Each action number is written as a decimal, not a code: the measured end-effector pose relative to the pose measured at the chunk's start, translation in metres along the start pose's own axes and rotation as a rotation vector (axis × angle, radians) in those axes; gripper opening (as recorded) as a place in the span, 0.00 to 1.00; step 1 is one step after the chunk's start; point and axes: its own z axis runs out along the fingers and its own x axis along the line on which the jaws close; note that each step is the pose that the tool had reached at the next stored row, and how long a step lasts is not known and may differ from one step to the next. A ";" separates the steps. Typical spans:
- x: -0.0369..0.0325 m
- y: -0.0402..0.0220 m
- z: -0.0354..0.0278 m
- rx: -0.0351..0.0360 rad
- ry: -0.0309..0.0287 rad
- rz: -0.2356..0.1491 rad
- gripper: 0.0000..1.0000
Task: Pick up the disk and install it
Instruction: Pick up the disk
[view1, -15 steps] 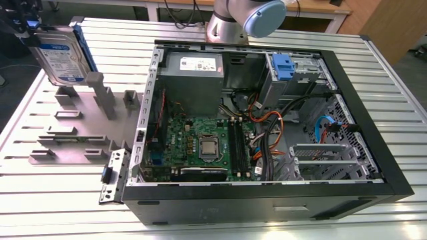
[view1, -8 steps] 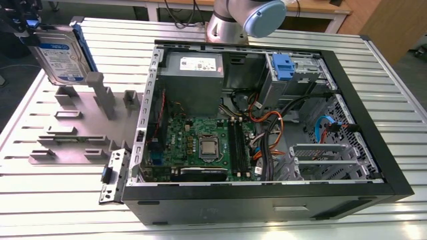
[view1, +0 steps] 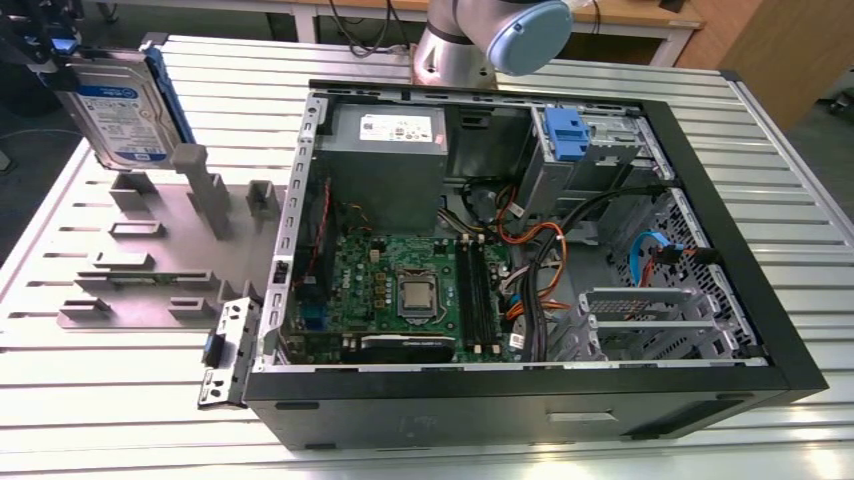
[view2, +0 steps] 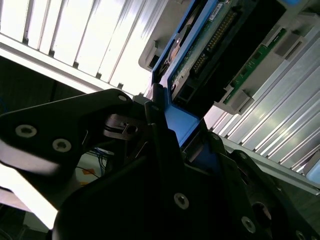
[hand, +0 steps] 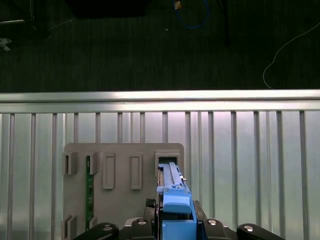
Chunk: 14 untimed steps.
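One disk (view1: 123, 108) stands on edge at the exterior view's upper left, its top end caught in the tool (view2: 182, 125); in the second wrist view the black fingers (view2: 158, 115) press against either side of the blue carrier (hand: 176, 210), so the tool is closed on the disk with only the carrier's thickness between them; the disk hangs straight below the tool, over the corner slot of a grey fixture plate (view1: 160, 270) lying on the counter (view1: 107, 400); from where I stand I cannot tell whether its lower end is clear of that slot or seated in it.

Behind the computer case the arm (view1: 494, 35) rises from the counter's far side, a grey joint with a pale blue cap; the first wrist view looks straight down along the disk's edge onto the plate.

Silver metal makes up the disk's body; a blue-and-white label faces the exterior view, blue plastic runs along its sides, and the second wrist view shows a green circuit board on its other face.

Several upright posts and slots stud the plate; a green strip (hand: 89, 185) stands in one slot; just beside the plate, to the exterior view's right, an open black computer case (view1: 534, 400) lies on its side; inside are a green motherboard (view1: 400, 290), a grey metal box (view1: 384, 150) with a white sticker, and a small blue latch piece (view1: 567, 135).
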 end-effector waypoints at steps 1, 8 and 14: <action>0.0000 0.0000 -0.0019 0.0003 -0.0001 0.000 0.36; 0.0003 0.0003 -0.0152 0.0004 -0.0002 0.000 0.36; 0.0006 0.0006 -0.0278 0.0004 -0.0004 0.000 0.36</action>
